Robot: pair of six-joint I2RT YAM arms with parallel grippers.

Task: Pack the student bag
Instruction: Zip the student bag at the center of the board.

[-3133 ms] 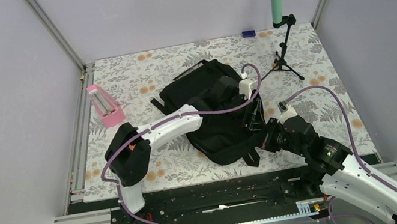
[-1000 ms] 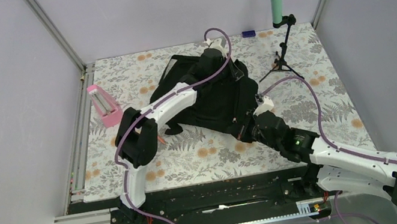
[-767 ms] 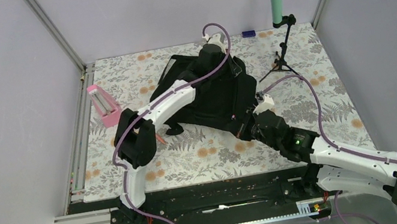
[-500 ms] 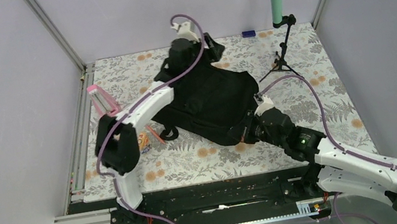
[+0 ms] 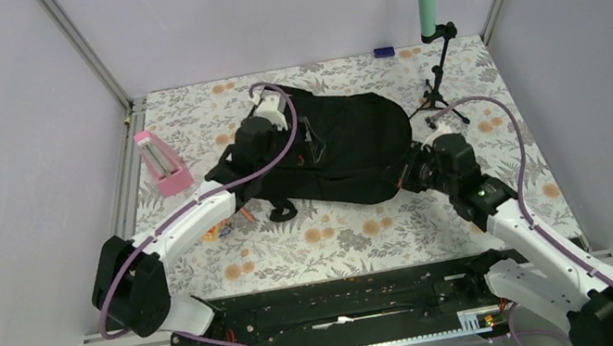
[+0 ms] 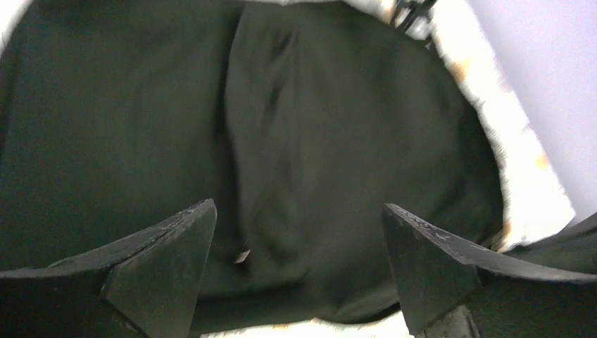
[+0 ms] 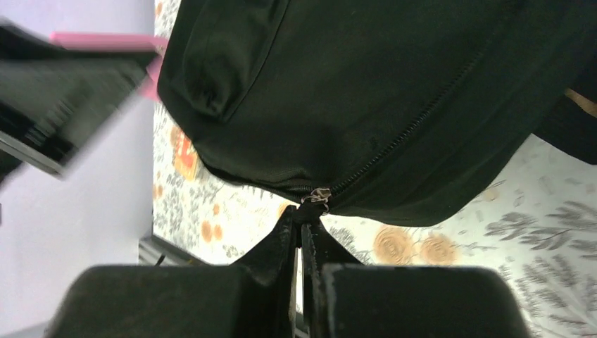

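One student bag (image 5: 346, 148) mid-table, toward far edge. Left gripper (image 6: 297, 206) spread wide over its fabric, nothing held; right gripper (image 7: 304, 218) clamped on zipper pull (image 7: 319, 195).

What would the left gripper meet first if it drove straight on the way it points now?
The student bag: its black fabric fills the view straight ahead of the left gripper, whose jaws stand open and empty. How near the fabric is, the wrist view does not settle.
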